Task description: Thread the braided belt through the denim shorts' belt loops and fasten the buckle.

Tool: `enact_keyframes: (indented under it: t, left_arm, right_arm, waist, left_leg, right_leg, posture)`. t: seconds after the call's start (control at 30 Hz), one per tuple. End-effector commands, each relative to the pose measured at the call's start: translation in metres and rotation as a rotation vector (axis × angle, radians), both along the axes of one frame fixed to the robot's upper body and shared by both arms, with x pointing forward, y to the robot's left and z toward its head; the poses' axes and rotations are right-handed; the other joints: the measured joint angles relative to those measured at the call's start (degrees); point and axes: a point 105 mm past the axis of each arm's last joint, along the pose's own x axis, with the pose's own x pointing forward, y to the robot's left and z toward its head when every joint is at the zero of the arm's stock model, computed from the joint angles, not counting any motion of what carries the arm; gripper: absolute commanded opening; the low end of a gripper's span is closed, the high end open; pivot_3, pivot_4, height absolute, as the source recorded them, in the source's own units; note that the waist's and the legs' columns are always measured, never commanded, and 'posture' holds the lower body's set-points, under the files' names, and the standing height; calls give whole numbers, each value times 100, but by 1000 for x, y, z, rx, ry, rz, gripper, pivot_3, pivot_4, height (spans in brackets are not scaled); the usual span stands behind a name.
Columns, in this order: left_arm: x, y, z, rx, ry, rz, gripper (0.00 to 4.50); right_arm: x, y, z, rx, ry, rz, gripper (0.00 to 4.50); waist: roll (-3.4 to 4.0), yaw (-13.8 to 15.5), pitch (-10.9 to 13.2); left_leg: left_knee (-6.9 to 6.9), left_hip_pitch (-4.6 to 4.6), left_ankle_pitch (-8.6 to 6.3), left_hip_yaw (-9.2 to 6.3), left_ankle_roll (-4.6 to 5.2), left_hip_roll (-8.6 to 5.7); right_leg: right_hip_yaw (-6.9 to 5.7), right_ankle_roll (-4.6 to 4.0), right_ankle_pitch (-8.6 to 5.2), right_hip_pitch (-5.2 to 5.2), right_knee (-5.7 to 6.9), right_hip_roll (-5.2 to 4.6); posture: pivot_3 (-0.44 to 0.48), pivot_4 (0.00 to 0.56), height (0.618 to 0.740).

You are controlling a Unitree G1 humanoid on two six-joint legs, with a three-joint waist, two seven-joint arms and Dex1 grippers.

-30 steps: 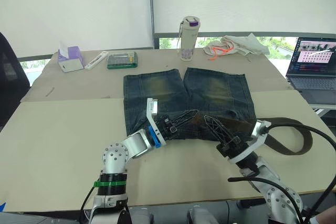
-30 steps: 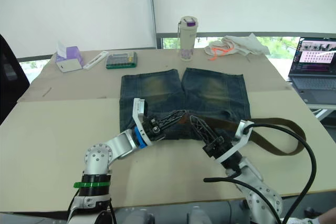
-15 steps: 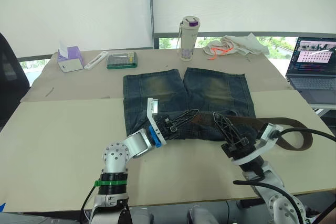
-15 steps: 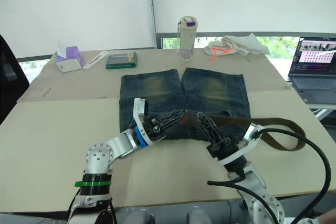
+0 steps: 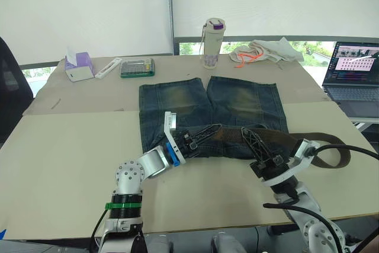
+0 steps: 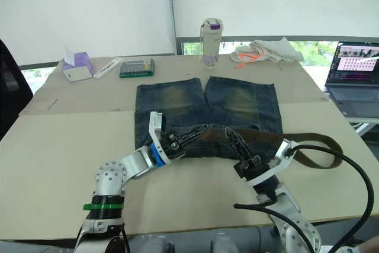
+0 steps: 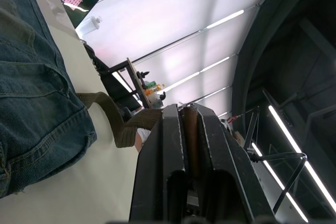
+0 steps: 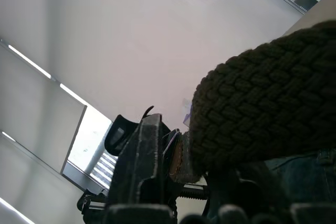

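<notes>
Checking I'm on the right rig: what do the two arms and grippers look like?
Both arms are silver metal with round joints. The left gripper has black lattice fingers, a blue wrist block, white plate. The right gripper matches but for the blue block, with a thick black cable.

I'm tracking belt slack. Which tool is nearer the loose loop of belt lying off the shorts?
The right tool, closing on the braided belt at the waistband; the loose loop lies beside it, while the left tool is farther along the denim shorts.

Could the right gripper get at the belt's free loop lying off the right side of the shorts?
Probably not right away: the right gripper is closing on the braided belt at the waistband of the denim shorts. It would have to open first; the table beside it looks unobstructed.
</notes>
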Motion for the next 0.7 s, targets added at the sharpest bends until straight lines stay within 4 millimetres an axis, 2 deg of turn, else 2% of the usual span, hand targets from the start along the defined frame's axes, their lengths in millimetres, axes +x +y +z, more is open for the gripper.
enact_keyframes:
  t: [0.03, 0.7]
  left_arm:
    - [2, 2, 6, -9, -31, 11, 0]
    - [2, 2, 6, -4, -54, 37, 0]
  right_arm:
    - [-3, -8, 10, -4, -45, -32, 73]
    - [4, -13, 3, -44, 26, -53, 73]
  waist:
    - [0, 0, 0]
    - [-2, 1, 2]
  left_leg:
    - [0, 0, 0, 0, 0, 0]
    - [-1, -6, 0, 1, 0, 0]
  right_leg:
    - [0, 0, 0, 0, 0, 0]
    - [0, 3, -2, -3, -3, 0]
  posture:
    - [0, 150, 740]
    - [0, 150, 740]
